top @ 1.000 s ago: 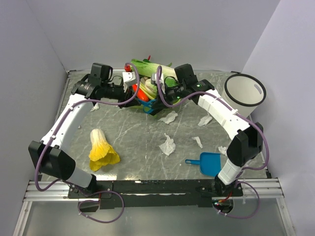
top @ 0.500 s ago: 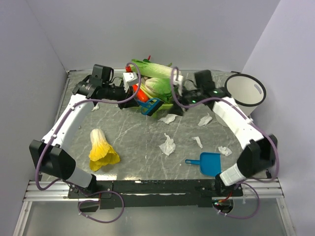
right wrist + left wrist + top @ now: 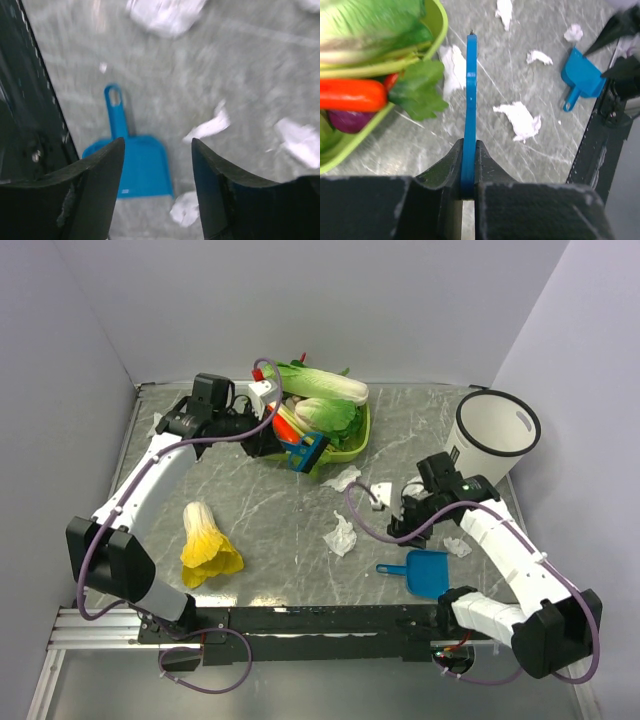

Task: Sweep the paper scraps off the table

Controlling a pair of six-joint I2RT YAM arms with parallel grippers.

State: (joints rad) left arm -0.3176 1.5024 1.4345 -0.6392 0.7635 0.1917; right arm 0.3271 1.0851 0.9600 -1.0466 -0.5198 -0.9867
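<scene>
Now left gripper clamps blue brush, sweep-ready; right gripper, jaws apart, empty, over dustpan near paper scraps.

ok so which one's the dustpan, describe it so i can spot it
On the marble table, look at the near edge, right side. The dustpan lies flat there, handle pointing left. It is the bright blue scoop among crumpled white paper scraps.

Smooth, faintly glossy marble-patterned surface, crumpled white paper scraps, glossy blue plastic dustpan, smooth blue plastic brush, lime-green plastic basket
</scene>
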